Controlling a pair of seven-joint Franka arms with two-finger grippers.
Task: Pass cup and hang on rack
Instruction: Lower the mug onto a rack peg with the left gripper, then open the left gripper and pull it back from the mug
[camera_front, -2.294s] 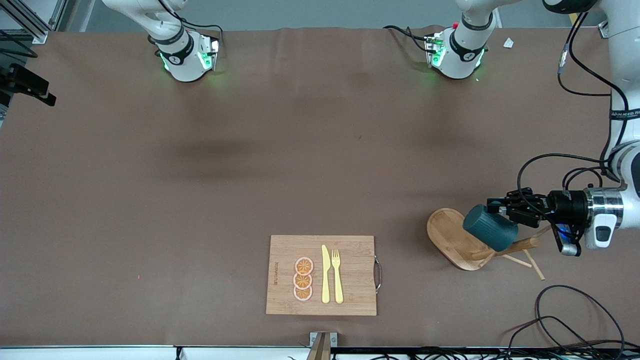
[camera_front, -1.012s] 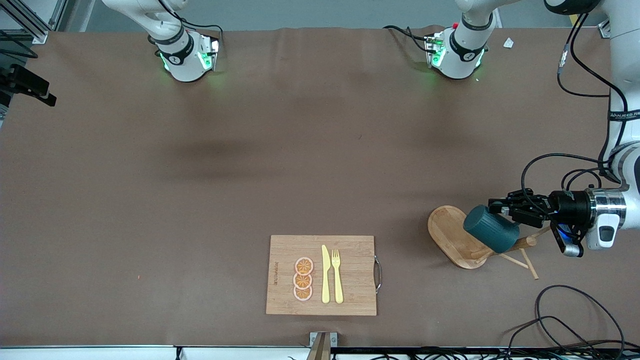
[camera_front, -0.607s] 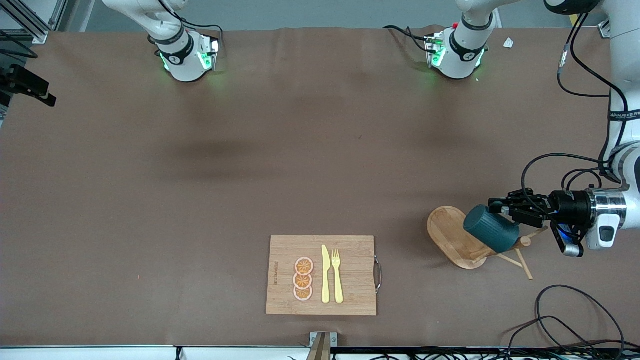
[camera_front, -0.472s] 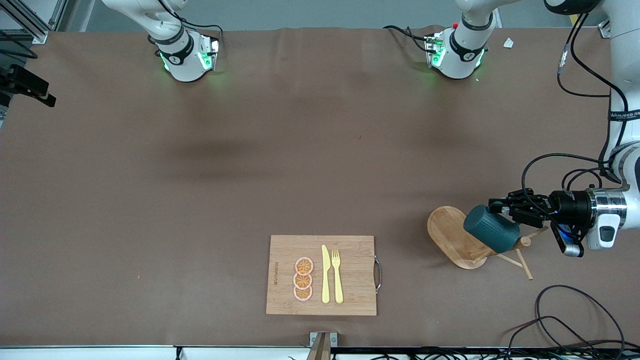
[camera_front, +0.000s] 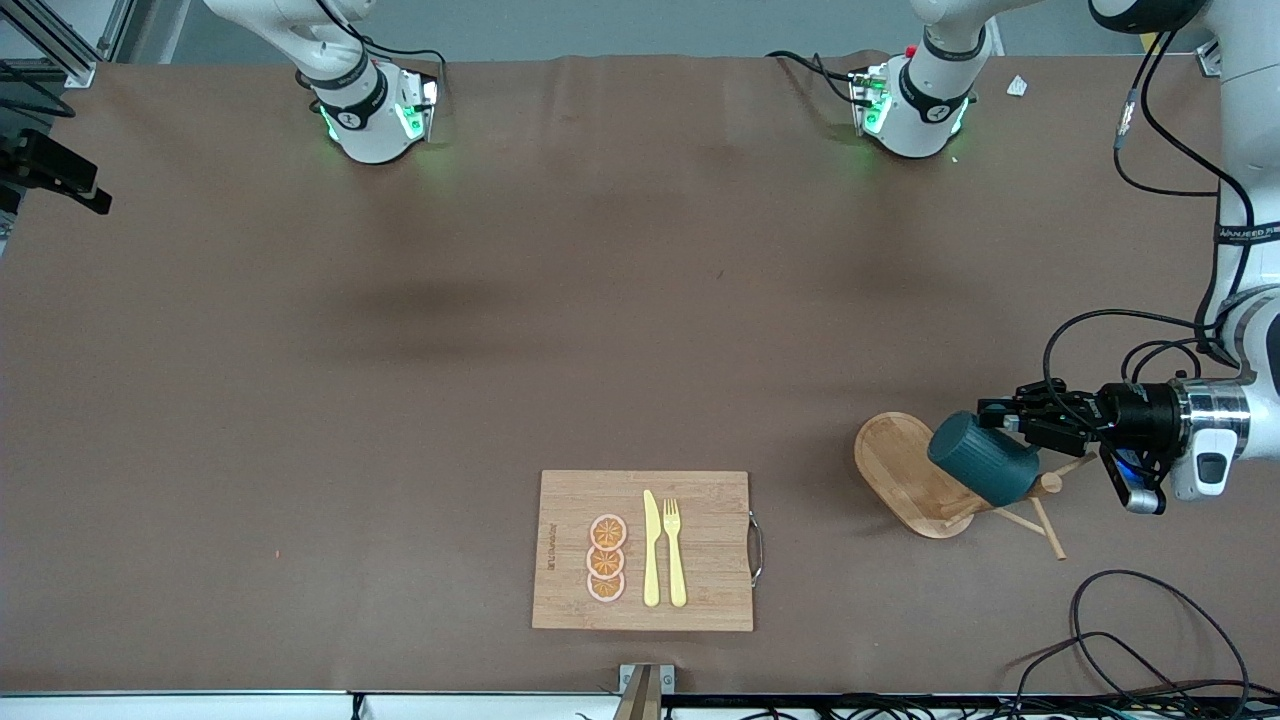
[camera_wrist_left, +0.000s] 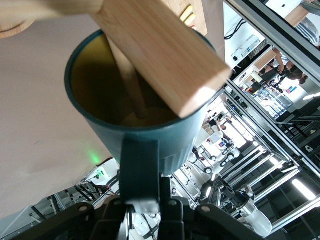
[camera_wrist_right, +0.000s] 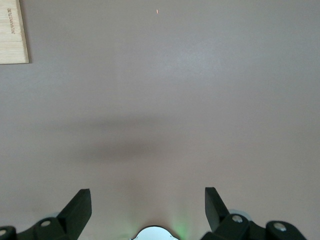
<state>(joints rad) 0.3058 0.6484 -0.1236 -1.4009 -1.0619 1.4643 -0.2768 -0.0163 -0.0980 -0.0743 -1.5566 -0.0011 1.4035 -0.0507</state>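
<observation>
Cup (camera_front: 981, 470) is clamped by its handle in the left gripper (camera_front: 1000, 414), already on the rack (camera_front: 905, 478); next, let go. Right gripper (camera_wrist_right: 148, 207) waits, wide open and empty.

At the left arm's end of the desk (camera_front: 400, 350), the left pincer (camera_front: 992, 416) grips the dark teal cup (camera_front: 982, 458), tilted over the wooden rack (camera_front: 905, 470), whose oval base lies flat. Nearer the front camera, toward the middle, a bamboo cutting board (camera_front: 705, 550) carries three orange slices (camera_front: 606, 558), a yellow knife (camera_front: 651, 548) and fork (camera_front: 675, 552).
</observation>
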